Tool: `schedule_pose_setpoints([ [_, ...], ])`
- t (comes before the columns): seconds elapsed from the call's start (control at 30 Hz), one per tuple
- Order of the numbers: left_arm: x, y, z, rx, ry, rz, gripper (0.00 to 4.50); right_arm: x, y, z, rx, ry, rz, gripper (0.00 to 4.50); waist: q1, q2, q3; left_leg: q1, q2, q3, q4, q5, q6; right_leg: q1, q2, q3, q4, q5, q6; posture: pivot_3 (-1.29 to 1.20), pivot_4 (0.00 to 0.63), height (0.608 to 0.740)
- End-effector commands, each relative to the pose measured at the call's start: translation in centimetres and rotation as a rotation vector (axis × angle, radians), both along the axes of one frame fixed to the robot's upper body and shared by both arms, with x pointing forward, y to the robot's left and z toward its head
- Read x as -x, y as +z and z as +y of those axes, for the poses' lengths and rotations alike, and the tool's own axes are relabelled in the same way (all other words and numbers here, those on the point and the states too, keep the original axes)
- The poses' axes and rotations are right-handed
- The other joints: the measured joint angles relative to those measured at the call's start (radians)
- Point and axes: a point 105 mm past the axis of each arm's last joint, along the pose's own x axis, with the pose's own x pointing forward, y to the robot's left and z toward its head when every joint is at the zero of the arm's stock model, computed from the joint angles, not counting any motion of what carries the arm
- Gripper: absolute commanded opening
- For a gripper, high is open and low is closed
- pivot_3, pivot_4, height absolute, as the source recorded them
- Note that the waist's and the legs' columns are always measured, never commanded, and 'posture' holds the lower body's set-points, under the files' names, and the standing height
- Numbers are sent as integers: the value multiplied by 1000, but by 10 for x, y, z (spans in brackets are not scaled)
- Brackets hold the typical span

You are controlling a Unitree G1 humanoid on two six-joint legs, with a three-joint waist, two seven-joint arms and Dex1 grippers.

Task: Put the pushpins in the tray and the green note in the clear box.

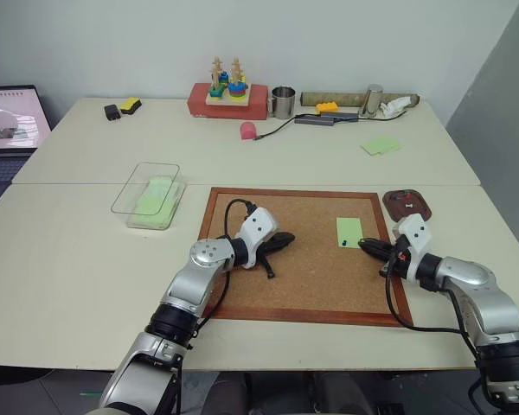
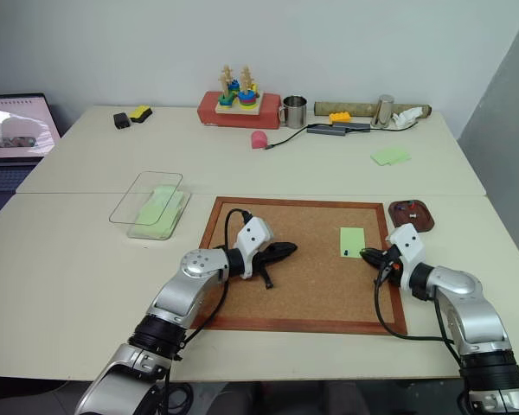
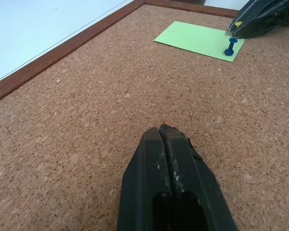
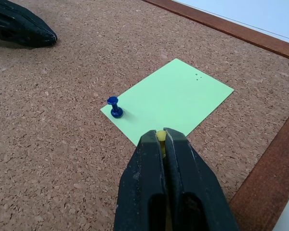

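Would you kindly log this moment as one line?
right tool: shut on yellow pushpin | blue pushpin: pinning green note | left tool: shut, empty

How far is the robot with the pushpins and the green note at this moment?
Done: nothing seems placed yet; I cannot tell what lies in the tray. In hand: the right gripper is shut on the yellow pushpin at the green note's corner on the corkboard. Left: the blue pushpin stands in the note; this note must still go to the clear box. The left gripper is shut, empty.
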Motion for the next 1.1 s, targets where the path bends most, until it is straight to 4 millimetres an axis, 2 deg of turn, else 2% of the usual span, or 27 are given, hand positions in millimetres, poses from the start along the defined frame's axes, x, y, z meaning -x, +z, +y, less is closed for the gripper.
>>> schedule_pose_setpoints([
  [0.03, 6, -12, 1, -35, -15, 35, 0, 1, 25, 4, -33, 18, -85, 24, 0, 0, 0, 0, 0, 0, 0, 0, 0, 0, 0, 0, 0, 0, 0, 0, 150, 740],
  [0.37, 7, -13, -1, -37, -16, 40, 0, 4, 51, 5, -155, 14, -104, 24, 0, 0, 0, 0, 0, 0, 0, 0, 0, -1, 0, 0, 0, 0, 0, 0, 150, 740],
  [0.67, 8, -13, 0, -40, -15, 40, 0, 4, 62, 3, -191, -1, -113, 24, 0, 0, 0, -1, 0, 0, 0, 0, 0, 0, 0, 0, 0, 0, 0, 0, 150, 740],
  [0.77, 8, -13, 0, -41, -14, 41, 0, -1, 67, -7, -177, -53, -146, 24, 0, 0, 0, -1, 0, 0, 0, 0, 0, 0, 0, 0, 0, 0, 0, 0, 150, 740],
  [0.9, 8, -13, 0, -40, -16, 41, 0, -30, 66, -48, 28, -293, -245, 24, -1, 0, 0, 0, 0, 1, 0, 0, 0, 0, 0, 1, 0, 0, 0, 0, 150, 740],
  [1.1, 8, -13, -3, -36, -20, 40, 0, -51, 57, -77, 178, -470, -269, 24, -1, 0, 0, 0, 0, 1, 0, 0, 0, -1, 0, 0, 0, 1, -1, 0, 150, 740],
])
